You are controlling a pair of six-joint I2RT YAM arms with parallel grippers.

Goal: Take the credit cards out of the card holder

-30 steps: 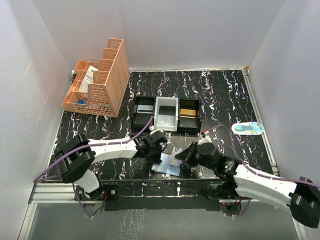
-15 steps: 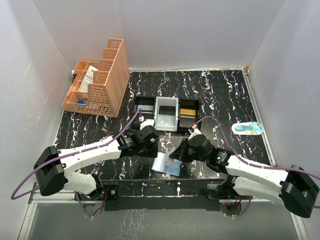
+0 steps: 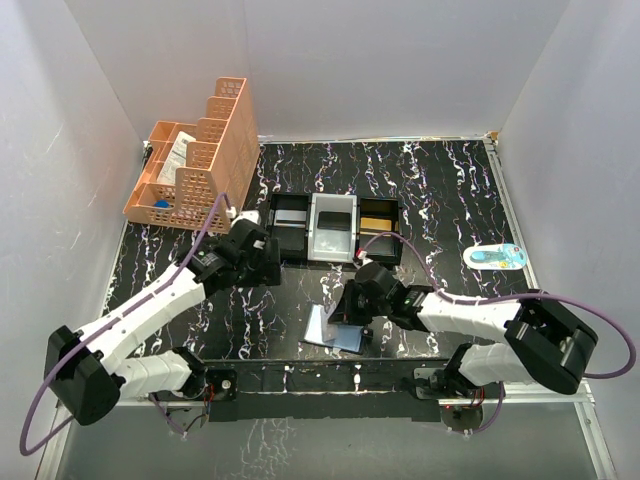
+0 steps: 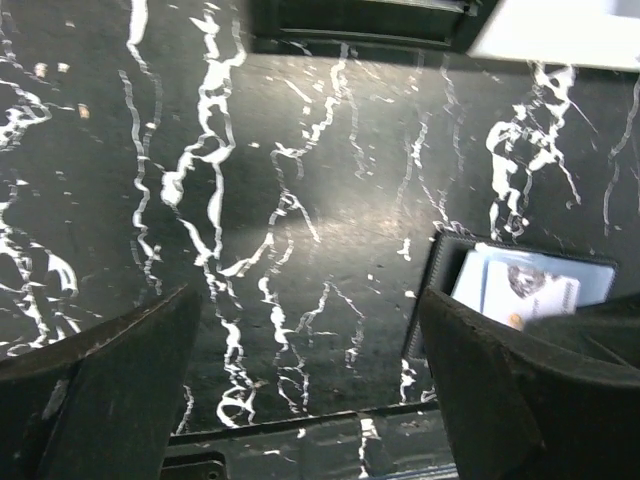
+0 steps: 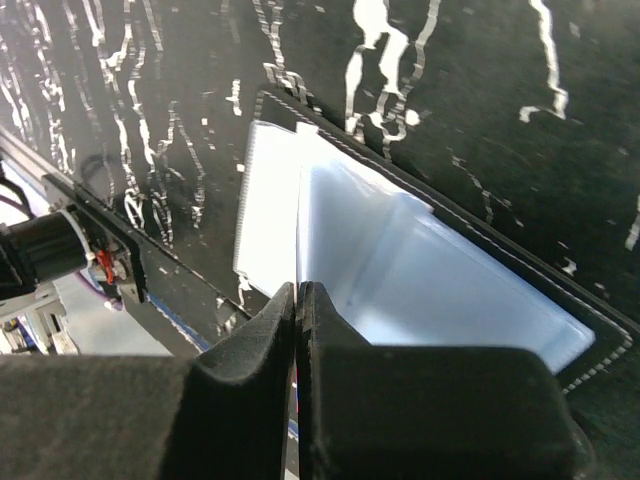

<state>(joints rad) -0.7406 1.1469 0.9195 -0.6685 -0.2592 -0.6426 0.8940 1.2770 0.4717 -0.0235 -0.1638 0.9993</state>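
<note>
Card holder (image 3: 333, 332) lies open at the middle of the table's (image 3: 450, 190) near edge. Right gripper (image 5: 298, 292): fingers pressed together, tips over the holder. Left gripper (image 4: 310, 400): spread wide, empty, left of it.

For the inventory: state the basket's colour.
Peach-orange basket, clearest in the top external view.

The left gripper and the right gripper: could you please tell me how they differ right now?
The left gripper is open, with nothing between its fingers; the right gripper is shut. The left gripper hangs over bare table, apart from the card holder; the right gripper is directly over its open panels. Both face the table.
</note>
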